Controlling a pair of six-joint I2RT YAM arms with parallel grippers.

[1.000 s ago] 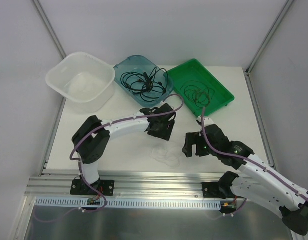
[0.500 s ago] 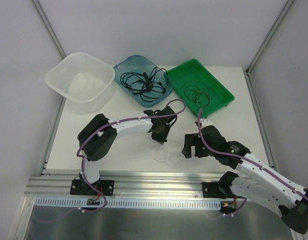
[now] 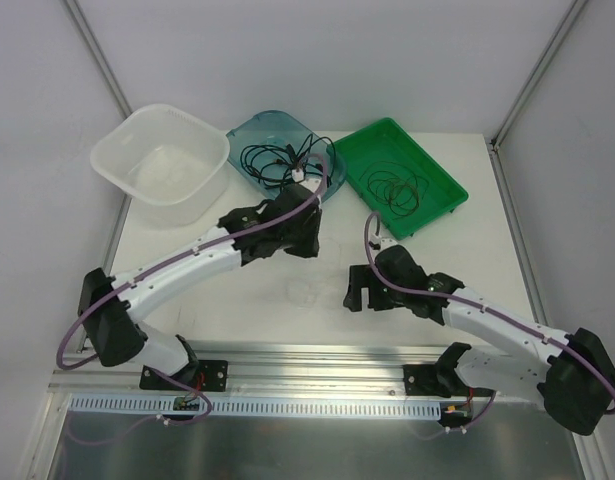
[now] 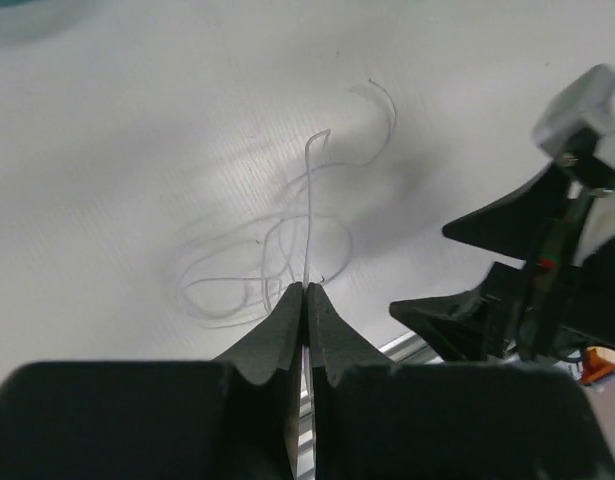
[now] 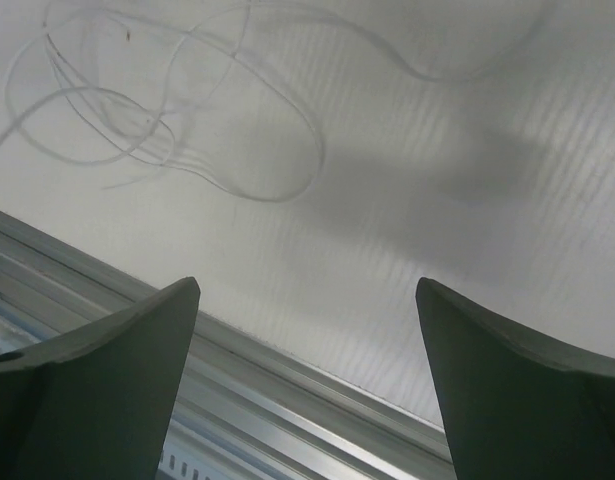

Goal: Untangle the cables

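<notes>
Left gripper [image 4: 305, 292]: fingers, apart a second ago, now pressed together, pinching one strand of the thin whitish translucent cable tangle [image 4: 262, 262], which lies at lower centre of the top view. Right gripper [image 5: 307, 288]: spread, hovering beside. Pulling apart can likely begin.

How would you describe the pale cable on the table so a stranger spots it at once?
Start at the white table, on the near side of the blue tray and green tray. On its bare middle lies a thin pale cable, one strand pinched in the left end effector. Unlike the dark cables in the trays, it is almost see-through.
</notes>
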